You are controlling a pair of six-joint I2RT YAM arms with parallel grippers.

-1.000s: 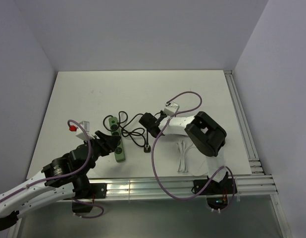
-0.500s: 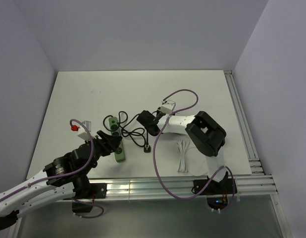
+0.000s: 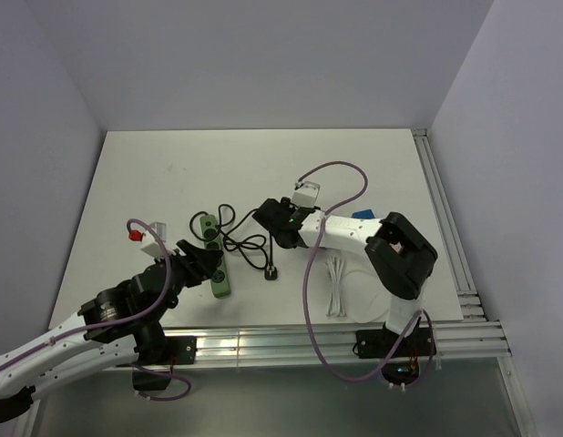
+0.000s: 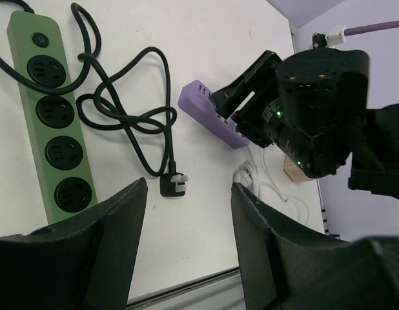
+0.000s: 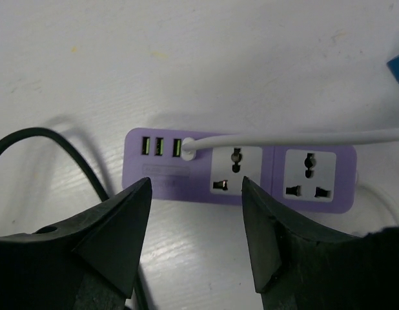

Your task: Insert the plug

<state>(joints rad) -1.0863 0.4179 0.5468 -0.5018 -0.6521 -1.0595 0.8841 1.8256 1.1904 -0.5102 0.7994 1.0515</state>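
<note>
The plug [image 3: 363, 216], a small bright blue box, lies on the table behind my right arm; one blue corner [image 5: 398, 67] shows in the right wrist view. My right gripper [image 3: 269, 224] [image 5: 196, 186] is open and empty, hovering just above a purple power strip [image 5: 238, 172] that has a white cable [image 5: 296, 137] plugged into its USB end. My left gripper [image 3: 207, 259] [image 4: 186, 192] is open and empty, high over the table beside the green power strip [image 3: 214, 261] [image 4: 54, 123].
The green strip's black cord ends in a loose black plug [image 3: 272, 271] [image 4: 173, 186]. A coiled white cable [image 3: 334, 284] and a beige charger [image 4: 296, 172] lie near my right arm's base. An aluminium rail [image 3: 445, 237] edges the table on the right.
My right gripper has opened, having been shut a second ago, and that arm's elbow has swung right, uncovering the blue plug. The left gripper has barely moved.
</note>
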